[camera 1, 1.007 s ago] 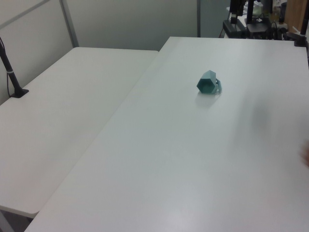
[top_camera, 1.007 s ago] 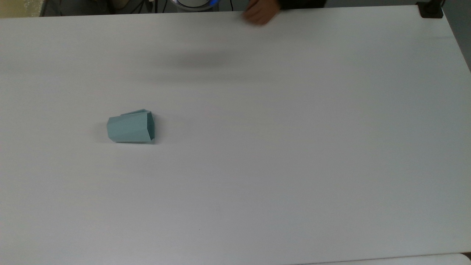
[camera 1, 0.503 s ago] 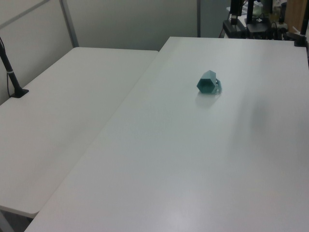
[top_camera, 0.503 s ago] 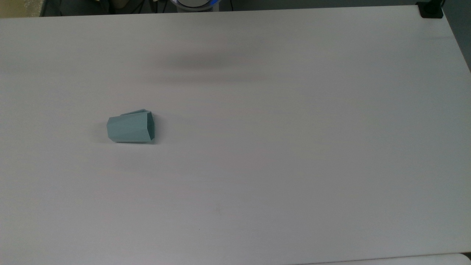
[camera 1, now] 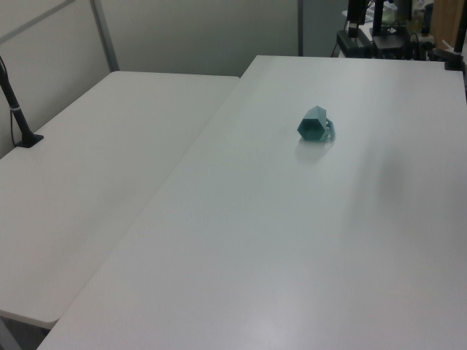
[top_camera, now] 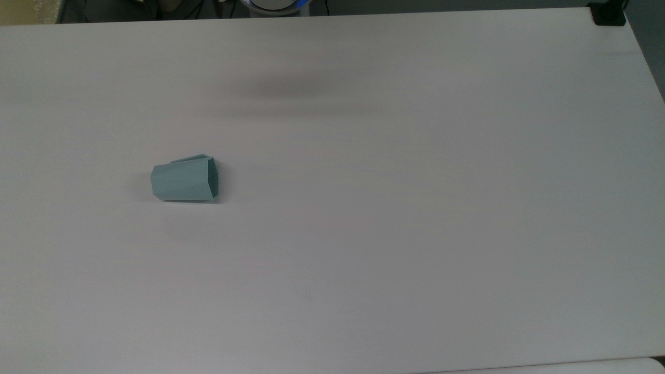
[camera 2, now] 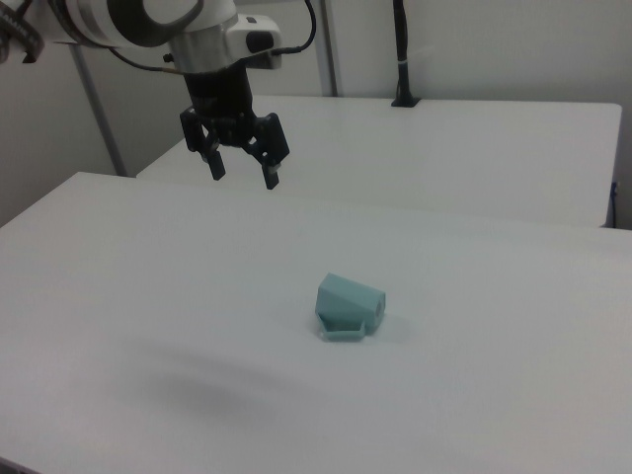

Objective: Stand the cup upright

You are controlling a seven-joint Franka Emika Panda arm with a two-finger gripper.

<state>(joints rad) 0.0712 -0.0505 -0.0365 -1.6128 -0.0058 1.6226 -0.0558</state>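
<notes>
The pale teal cup (top_camera: 185,181) lies on its side on the white table (top_camera: 415,208), its open hexagonal mouth toward the top view's right. In the left view the cup (camera 1: 315,125) shows its mouth to the camera, a small tab at its right. Seen in the right view, the cup (camera 2: 348,306) rests near the table's middle with its tab on the surface. My gripper (camera 2: 243,179) hangs well above the table, up and to the right view's left of the cup, fingers open, nothing between them.
A second white table (camera 1: 95,175) adjoins on the left view's left, with a black clamp post (camera 1: 20,117) on it. A dark clamp (top_camera: 608,14) sits at the top view's upper right corner. Dark equipment (camera 1: 379,29) stands beyond the far edge.
A person's hand at the table's far edge in the top view one second ago has withdrawn out of sight. The cup has not moved.
</notes>
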